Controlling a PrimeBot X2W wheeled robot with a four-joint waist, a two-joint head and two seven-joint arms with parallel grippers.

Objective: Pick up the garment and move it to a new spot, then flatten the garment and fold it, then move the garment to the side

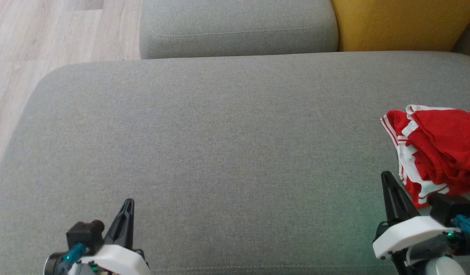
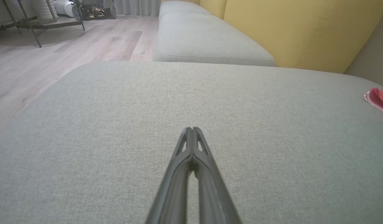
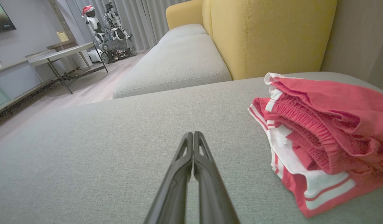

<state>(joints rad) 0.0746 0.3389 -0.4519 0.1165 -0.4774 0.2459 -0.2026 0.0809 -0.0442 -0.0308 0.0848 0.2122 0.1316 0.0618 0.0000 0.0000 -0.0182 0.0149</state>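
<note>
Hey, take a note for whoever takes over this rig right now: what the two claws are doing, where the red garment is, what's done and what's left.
Left claw: shut, empty, over the bare grey cushion.
Right claw: shut, empty, beside the garment and apart from it.
Garment: red with white stripes, in a folded stack at the cushion's right side.
Done: the garment is folded and set aside. The stack looks a little loose but folded, and nothing is held.
Left, probably: nothing more to do with the garment.
</note>
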